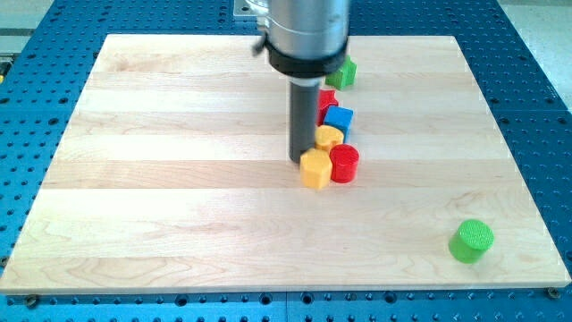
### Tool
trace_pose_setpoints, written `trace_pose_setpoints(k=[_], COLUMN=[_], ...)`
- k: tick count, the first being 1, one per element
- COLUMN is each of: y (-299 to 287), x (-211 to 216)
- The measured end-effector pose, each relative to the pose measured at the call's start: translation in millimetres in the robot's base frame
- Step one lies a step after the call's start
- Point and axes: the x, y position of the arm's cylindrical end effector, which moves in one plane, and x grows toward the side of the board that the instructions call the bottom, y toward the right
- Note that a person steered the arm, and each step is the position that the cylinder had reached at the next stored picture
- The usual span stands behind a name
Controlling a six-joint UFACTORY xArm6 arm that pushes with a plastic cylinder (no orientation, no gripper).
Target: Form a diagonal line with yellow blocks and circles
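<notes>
A pale wooden surface [179, 206] is seen lying on a blue perforated bench [536, 80], and it fills most of the frame. From the top centre of the frame a grey cylindrical arm housing [304, 31] comes down, and a straight dark rod [304, 116] is carried below it. No pincer is fitted to this arm, so nothing is clenched, released or grasped; only the rod is presented to the blocks.

My tip [300, 161] is set on the surface just right of the frame's centre, at the left edge of a tight cluster of blocks. It is touching, or all but touching, the upper left side of a yellow block [315, 168], whose exact outline cannot be made out. A red cylinder [344, 164] is pressed against that block's right side. Just above these, a second yellow block [329, 137] is found beside the rod, and a blue cube [338, 118] sits just above it. A further red block [326, 100] is partly hidden behind the rod. A green block [345, 73] is placed higher up, near the arm housing, slightly apart from the cluster.

A green cylinder [470, 241] is left well apart, in the lower right of the frame.
</notes>
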Motion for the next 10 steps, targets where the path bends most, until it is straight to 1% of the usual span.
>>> trace_pose_setpoints(k=[1, 2, 8, 10], y=[13.1, -33.7, -36.5, -55.3], x=[6.4, 4.8, -13.2, -20.8])
